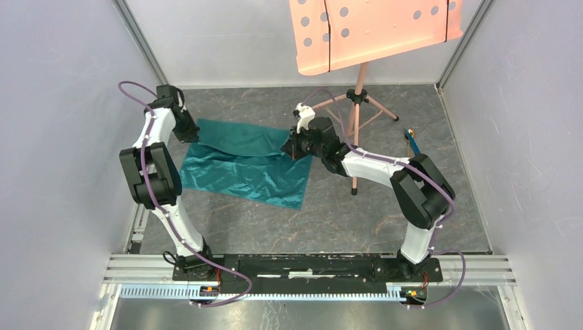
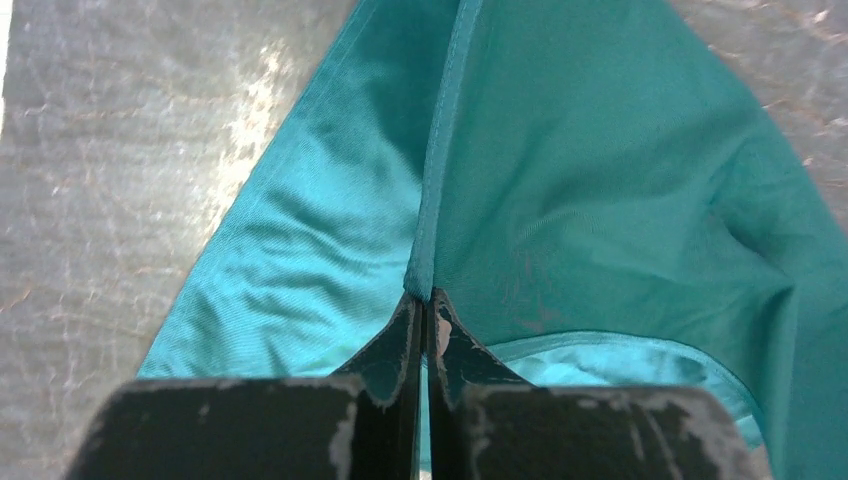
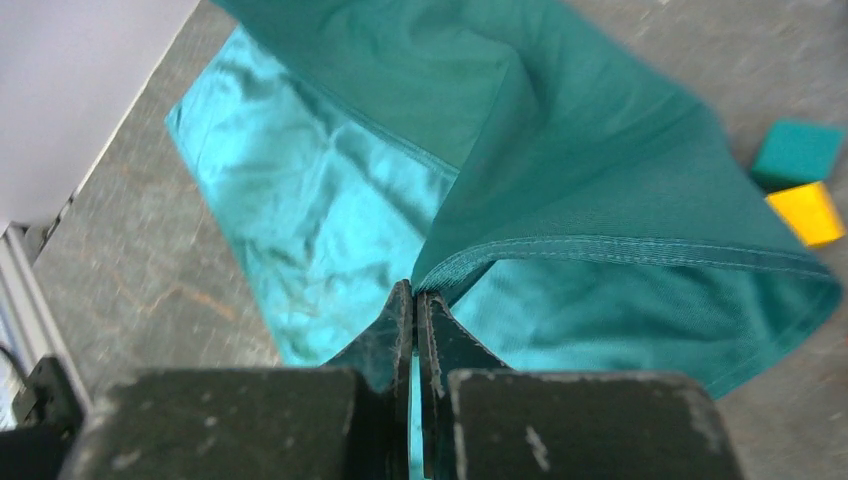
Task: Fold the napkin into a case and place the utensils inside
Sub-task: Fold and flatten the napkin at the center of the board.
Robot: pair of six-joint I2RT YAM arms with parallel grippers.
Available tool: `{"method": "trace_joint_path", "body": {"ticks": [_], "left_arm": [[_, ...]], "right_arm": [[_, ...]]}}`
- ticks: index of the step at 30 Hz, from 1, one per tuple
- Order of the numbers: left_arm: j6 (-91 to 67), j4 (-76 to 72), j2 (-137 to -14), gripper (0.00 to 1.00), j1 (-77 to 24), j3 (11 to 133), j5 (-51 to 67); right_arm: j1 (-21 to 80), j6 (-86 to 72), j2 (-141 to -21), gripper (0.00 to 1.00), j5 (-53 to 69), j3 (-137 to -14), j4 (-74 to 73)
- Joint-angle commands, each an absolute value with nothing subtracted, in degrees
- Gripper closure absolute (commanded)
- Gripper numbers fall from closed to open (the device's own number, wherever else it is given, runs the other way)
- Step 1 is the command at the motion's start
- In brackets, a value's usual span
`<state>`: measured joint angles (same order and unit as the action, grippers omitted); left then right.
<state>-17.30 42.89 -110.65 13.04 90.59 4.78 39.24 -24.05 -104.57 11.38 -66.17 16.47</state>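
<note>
**A:** Widest first: the grey table (image 1: 357,220), and across its left-centre the napkin (image 1: 240,172), teal, near half lying flat, far edge lifted between the two arms.

**B:** Both arms have it. The left gripper (image 2: 424,300) is pinched tight on the hem at the far-left corner, and the right gripper (image 3: 413,290) is clamped on the stitched edge at the far-right corner.

**A:** Soft stuff. Light and limp, with a sheen, so I'd call it slippery. It sags between the two holds.

**B:** So the hem is the place to take it: thicker, less likely to slide out. Corners need to travel together or the fold skews.

**A:** The utensils (image 1: 412,139)?

**B:** Well apart, right of the stand (image 1: 355,96), lying on the table. Blue handle, brownish end; too small for more.

**A:** Smallest: a teal cube (image 3: 795,150) and a yellow cube (image 3: 808,212), touching, just beside the cloth's edge.
</note>
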Motion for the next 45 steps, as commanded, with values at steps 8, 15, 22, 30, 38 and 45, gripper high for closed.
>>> {"method": "trace_joint_path", "body": {"ticks": [8, 15, 22, 30, 38, 45], "left_arm": [[-16.0, 47.6, -107.4, 0.98, 13.2, 87.7, -4.1], [-15.7, 48.2, -108.2, 0.98, 13.2, 86.3, -9.0], [-14.9, 48.8, -108.1, 0.98, 13.2, 84.8, -16.3], [-14.9, 48.8, -110.3, 0.98, 13.2, 83.7, -19.6], [-15.2, 48.9, -112.8, 0.98, 13.1, 84.5, -18.9], [-15.1, 48.9, -113.6, 0.98, 12.8, 84.3, -19.5]], "right_arm": [[44.6, -27.4, -94.0, 1.0, 5.9, -58.1, 11.6], [44.9, -27.2, -92.0, 1.0, 8.3, -53.0, 12.6], [46.0, -27.0, -91.6, 1.0, 10.1, -49.7, 13.0], [47.5, -27.0, -91.0, 1.0, 10.7, -47.0, 14.7], [47.7, -28.1, -93.6, 0.96, 11.1, -45.3, 17.3], [47.9, -28.8, -94.9, 0.96, 11.7, -44.5, 18.6]]}}
